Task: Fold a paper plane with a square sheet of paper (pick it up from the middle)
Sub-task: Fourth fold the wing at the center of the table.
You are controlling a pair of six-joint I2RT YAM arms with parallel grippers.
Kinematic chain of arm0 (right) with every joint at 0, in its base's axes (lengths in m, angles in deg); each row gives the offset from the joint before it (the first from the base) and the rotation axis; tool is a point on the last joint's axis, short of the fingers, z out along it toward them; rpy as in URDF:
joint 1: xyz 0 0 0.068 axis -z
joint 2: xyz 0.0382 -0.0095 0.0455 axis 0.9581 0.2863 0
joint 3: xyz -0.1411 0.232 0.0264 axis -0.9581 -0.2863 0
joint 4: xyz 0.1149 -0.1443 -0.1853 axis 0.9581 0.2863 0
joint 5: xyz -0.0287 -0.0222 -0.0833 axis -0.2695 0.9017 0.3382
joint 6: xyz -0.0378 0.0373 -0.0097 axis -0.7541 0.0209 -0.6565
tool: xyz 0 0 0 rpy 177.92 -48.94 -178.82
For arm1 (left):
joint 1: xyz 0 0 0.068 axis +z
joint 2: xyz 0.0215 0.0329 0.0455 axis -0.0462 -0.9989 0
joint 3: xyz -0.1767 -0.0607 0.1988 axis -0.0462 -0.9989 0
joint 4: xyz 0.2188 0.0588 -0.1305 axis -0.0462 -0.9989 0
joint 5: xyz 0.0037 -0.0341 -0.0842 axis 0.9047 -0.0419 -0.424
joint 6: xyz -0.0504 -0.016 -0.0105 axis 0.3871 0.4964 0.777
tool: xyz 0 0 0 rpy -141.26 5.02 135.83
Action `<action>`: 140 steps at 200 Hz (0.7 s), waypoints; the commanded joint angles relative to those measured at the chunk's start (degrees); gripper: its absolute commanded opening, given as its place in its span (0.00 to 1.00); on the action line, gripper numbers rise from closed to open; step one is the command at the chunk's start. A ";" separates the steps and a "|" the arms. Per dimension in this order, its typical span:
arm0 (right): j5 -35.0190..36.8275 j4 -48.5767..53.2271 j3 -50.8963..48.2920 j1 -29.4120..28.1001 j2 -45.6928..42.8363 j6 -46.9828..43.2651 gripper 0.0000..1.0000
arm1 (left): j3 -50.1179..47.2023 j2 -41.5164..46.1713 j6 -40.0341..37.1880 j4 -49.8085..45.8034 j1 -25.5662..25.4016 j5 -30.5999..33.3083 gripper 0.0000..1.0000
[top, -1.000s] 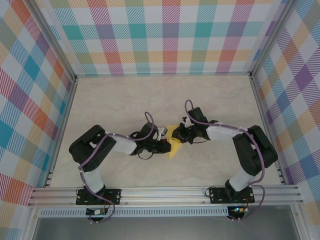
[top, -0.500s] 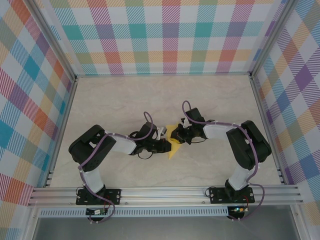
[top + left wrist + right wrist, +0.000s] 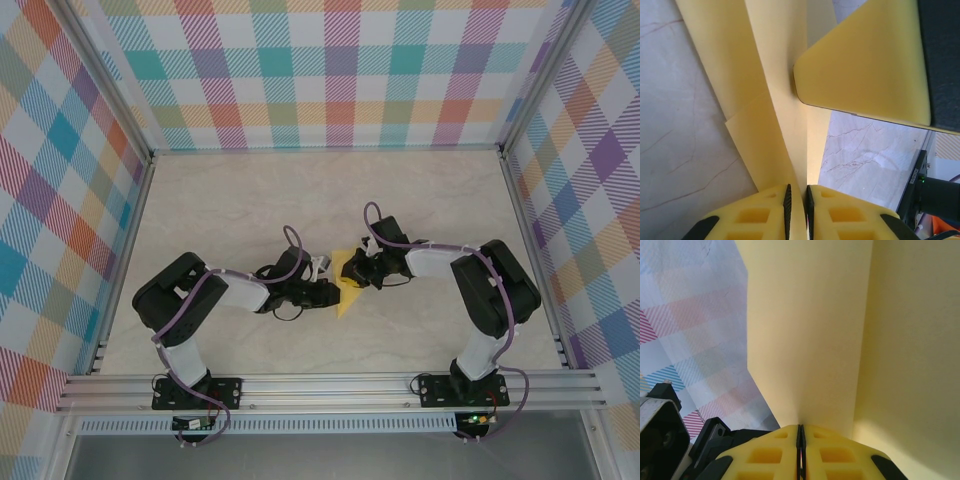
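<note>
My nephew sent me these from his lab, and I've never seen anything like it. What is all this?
Two black robot arms are bolted to a pale marble-look table inside plaid walls. The wide picture looks down from above. The other two come from a camera on each wrist, so the yellow foam fingers at the bottom are that arm's own. The left claw is slightly open around a creased yellow paper sheet, and the right claw is closed at the same sheet.
</note>
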 commanded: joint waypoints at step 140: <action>-1.64 -0.01 2.34 0.12 0.54 -1.05 0.13 | -1.84 0.10 2.58 1.01 0.75 2.38 0.00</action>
